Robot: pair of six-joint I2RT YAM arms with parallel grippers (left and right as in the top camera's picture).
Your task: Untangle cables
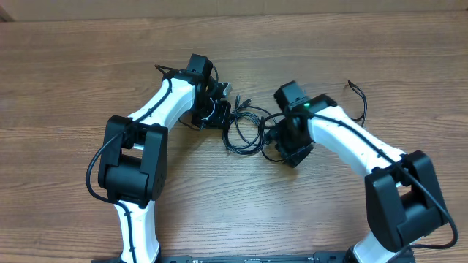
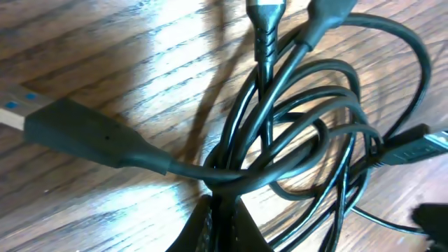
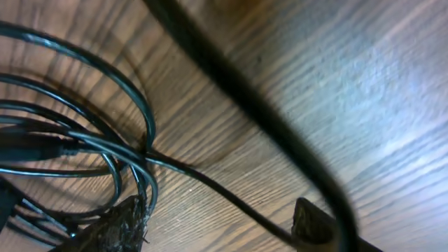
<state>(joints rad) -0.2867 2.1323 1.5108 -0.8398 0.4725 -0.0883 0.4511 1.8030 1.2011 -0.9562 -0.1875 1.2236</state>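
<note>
Left fingers (image 2: 210,229) on cables (image 2: 301,133), table (image 1: 73,73) edges far.

Only the table (image 1: 73,73): brown wood-grain top, grain running left to right, filling nearly the whole overhead view. Lighter tan strip (image 1: 219,6) along the far edge. Both wrist views show the same grain up close, with pale glare patches.
</note>
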